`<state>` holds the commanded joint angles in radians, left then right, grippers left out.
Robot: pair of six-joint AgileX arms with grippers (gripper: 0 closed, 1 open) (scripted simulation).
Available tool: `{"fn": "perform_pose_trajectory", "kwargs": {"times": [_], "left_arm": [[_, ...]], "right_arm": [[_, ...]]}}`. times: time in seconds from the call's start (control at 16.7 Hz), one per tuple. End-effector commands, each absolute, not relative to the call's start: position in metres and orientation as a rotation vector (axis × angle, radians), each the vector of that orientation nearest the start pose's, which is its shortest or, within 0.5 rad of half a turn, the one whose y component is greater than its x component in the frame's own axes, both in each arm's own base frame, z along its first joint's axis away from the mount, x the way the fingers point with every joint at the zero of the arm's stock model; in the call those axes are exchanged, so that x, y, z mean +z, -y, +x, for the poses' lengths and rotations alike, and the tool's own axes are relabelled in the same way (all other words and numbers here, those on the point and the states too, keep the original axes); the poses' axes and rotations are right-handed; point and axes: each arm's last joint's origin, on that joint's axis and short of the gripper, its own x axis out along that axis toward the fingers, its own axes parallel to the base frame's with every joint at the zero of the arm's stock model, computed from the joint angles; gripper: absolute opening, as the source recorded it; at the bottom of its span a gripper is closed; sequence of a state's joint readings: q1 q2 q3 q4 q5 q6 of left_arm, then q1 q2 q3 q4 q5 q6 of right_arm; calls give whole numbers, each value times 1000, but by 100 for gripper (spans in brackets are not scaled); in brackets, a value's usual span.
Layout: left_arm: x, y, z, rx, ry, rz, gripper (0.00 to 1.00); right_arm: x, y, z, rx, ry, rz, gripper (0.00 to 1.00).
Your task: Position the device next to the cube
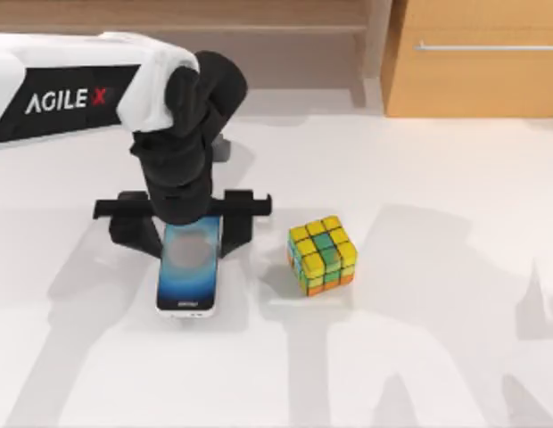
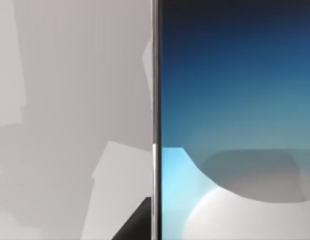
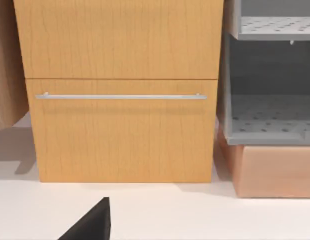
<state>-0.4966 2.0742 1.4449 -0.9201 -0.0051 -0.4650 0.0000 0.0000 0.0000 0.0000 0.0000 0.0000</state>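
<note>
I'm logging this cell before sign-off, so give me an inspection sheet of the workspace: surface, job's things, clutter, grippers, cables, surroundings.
Surface: white table, arm shadows across it.
Job's things: device lies flat, screen up, on the table's left half; cube sits to its right, a gap between them.
Clutter: nothing seen.
Grippers: left gripper is over the device's far end, fingers closed on either side of it; right gripper, state cannot be told.
Cables: nothing seen.
Surroundings: wooden cabinet with a bar handle, grey shelving beside it.

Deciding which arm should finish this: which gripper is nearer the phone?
Left. The left gripper sits right over the phone, fingers either side of its far end, left of the cube. The right arm is off the table scene, its camera facing a wooden cabinet.
</note>
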Motion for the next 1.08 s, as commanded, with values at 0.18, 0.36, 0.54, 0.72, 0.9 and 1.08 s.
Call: {"fn": "perform_pose_trajectory", "kwargs": {"times": [0.18, 0.36, 0.54, 0.72, 0.9, 1.08], "left_arm": [[136, 182, 343, -21, -1549, 16, 0], [136, 182, 343, -21, -1549, 16, 23], [136, 182, 343, -21, -1549, 16, 45], [136, 182, 343, -21, -1549, 16, 68], [136, 182, 343, -21, -1549, 16, 90], [136, 182, 343, -21, -1549, 16, 100]], "right_arm": [[160, 1, 106, 0, 0, 0, 100], [160, 1, 106, 0, 0, 0, 100], [160, 1, 106, 0, 0, 0, 100], [160, 1, 106, 0, 0, 0, 100], [160, 1, 106, 0, 0, 0, 100], [160, 1, 106, 0, 0, 0, 100]]}}
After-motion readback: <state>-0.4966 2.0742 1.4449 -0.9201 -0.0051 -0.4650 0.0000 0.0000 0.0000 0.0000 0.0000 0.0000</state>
